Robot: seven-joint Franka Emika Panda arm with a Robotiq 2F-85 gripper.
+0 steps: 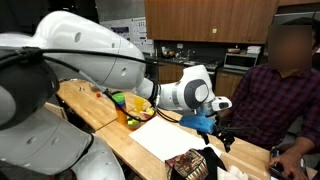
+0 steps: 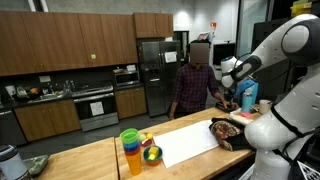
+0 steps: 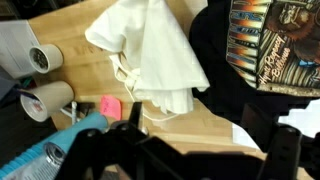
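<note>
My gripper stands open above a wooden counter, and nothing lies between its dark fingers. Just ahead of it in the wrist view lies a crumpled white cloth beside black fabric. A dark printed graphic lies on the black fabric. In both exterior views the gripper hangs over the counter end, close to a standing person.
Two paper cups stand upright, with a pink item and a blue bottle close by. A white sheet, stacked coloured cups, a fruit bowl and printed black fabric sit on the counter.
</note>
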